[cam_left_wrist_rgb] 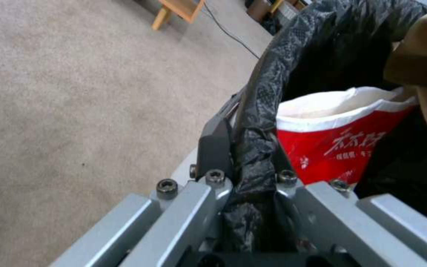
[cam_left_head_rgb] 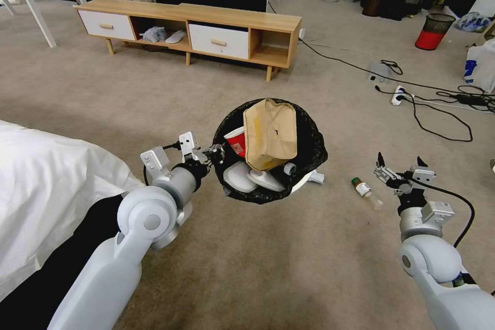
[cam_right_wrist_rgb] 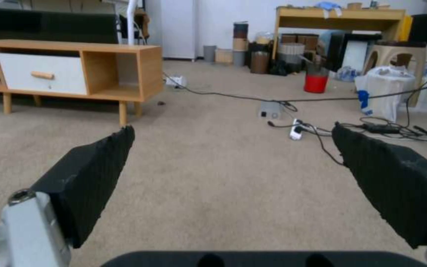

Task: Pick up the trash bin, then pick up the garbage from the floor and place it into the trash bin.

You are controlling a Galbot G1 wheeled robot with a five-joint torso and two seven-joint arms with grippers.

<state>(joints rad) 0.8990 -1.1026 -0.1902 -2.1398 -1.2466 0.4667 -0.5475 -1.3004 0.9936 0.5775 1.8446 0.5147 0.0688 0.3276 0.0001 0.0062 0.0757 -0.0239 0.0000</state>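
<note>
The trash bin [cam_left_head_rgb: 309, 152] is held off the carpet by the left end effector [cam_left_head_rgb: 215, 153], which is clamped on the bin's bag-lined rim; a brown paper bag [cam_left_head_rgb: 270, 133] and a red-white paper cup [cam_left_head_rgb: 236, 141] are seen inside. One bottle [cam_left_head_rgb: 366, 192] is left on the floor, just beside the right end effector [cam_left_head_rgb: 401, 171] on its inner side, the long axis running diagonally, cap end farther from the robot. The right end effector is spread wide and empty, and is judged the nearer one.
</note>
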